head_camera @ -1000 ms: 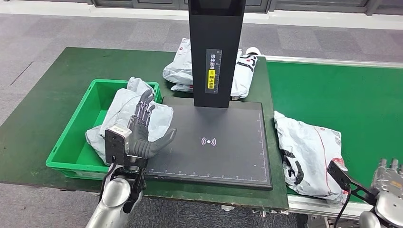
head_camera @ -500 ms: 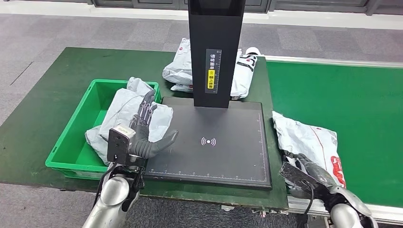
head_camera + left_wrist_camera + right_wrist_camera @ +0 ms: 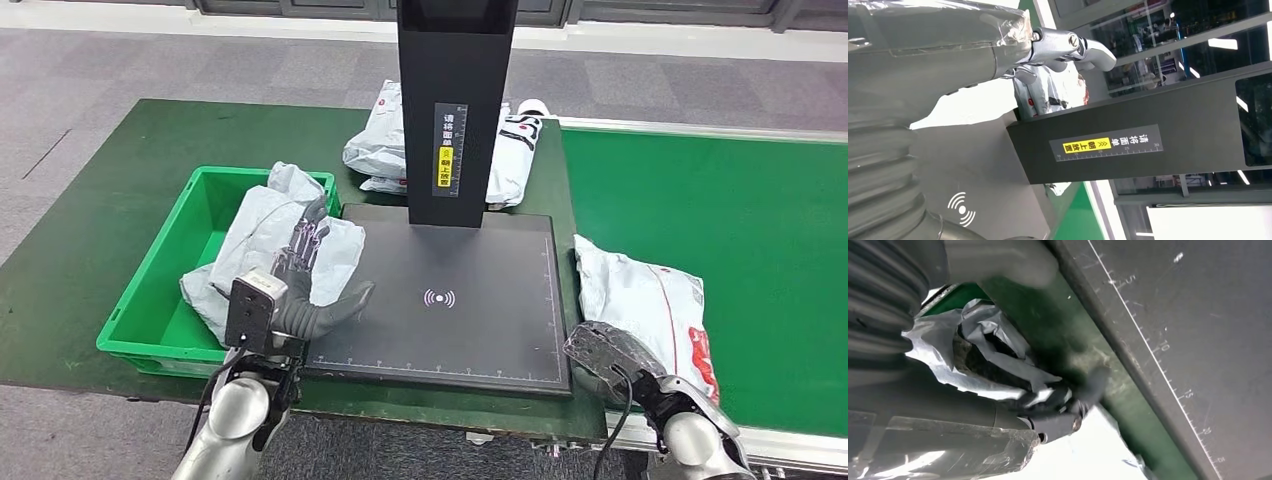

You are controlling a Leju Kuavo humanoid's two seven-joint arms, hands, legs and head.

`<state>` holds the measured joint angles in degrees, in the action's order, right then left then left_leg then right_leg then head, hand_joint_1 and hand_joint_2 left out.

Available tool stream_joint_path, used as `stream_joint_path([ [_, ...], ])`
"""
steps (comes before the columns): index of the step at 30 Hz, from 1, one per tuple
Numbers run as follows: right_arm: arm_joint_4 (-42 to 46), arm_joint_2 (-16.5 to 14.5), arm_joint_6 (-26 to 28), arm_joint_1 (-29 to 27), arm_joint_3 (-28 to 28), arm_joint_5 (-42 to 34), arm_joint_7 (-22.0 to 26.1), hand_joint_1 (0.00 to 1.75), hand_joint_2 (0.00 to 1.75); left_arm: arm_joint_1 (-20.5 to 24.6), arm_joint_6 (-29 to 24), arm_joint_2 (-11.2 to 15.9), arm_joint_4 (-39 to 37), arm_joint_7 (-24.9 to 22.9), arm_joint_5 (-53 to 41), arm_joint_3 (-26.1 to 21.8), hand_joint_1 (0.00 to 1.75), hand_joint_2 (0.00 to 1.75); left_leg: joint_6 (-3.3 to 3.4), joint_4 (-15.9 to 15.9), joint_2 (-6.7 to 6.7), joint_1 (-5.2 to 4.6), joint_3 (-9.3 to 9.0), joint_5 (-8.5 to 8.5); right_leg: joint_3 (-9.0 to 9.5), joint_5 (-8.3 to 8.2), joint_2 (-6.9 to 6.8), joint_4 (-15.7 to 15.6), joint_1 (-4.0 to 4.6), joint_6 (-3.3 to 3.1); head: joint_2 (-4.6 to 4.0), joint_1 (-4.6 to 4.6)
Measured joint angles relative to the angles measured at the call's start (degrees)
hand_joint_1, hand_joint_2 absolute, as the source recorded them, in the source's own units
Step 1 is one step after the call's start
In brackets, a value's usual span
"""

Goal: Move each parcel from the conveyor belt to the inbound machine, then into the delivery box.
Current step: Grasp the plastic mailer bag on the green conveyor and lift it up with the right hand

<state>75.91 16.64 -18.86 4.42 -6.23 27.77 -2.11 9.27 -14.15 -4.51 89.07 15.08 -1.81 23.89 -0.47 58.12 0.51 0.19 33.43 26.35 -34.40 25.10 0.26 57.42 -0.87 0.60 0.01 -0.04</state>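
Right robot hand (image 3: 610,355) on the belt parcel's (image 3: 645,305) near edge, fingers curled.

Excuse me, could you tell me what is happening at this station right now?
The right robot hand is at the near edge of a grey parcel on the conveyor, beside the scanner plate. The left robot hand hovers open above a parcel in the green bin. More parcels lie behind the scanner.
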Motion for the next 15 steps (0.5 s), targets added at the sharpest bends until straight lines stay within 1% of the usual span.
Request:
stream_joint_path([
  [6, 0.0, -0.3, 1.3, 0.0, 0.0, 0.1, -1.7, 1.75, 1.75, -0.5, -0.2, 0.3, 0.3, 0.0, 0.0, 0.0, 0.00, 1.75, -0.01, 0.0, 0.01, 0.00, 0.00, -0.01, 0.00, 0.00, -0.01, 0.0, 0.00, 0.00, -0.01, 0.00],
  [10, 0.0, -0.3, 2.0, 0.0, 0.0, 0.4, -2.4, 0.01, 1.75, -0.6, -0.3, 0.5, 0.3, 0.0, 0.0, 0.0, 0.00, 1.75, -0.01, 0.0, 0.02, 0.00, 0.01, -0.01, 0.01, 0.00, -0.01, 0.0, -0.01, 0.00, 0.00, 0.00],
  [15, 0.7, -0.3, 5.8, 0.0, 0.0, 3.5, -5.6, 0.00, 1.75, -1.6, -1.1, 0.8, 0.9, 0.0, -0.1, 0.0, 0.00, 1.75, -0.01, 0.0, 0.01, 0.00, 0.00, -0.01, 0.00, 0.00, 0.00, 0.0, -0.01, 0.00, 0.01, 0.00],
])
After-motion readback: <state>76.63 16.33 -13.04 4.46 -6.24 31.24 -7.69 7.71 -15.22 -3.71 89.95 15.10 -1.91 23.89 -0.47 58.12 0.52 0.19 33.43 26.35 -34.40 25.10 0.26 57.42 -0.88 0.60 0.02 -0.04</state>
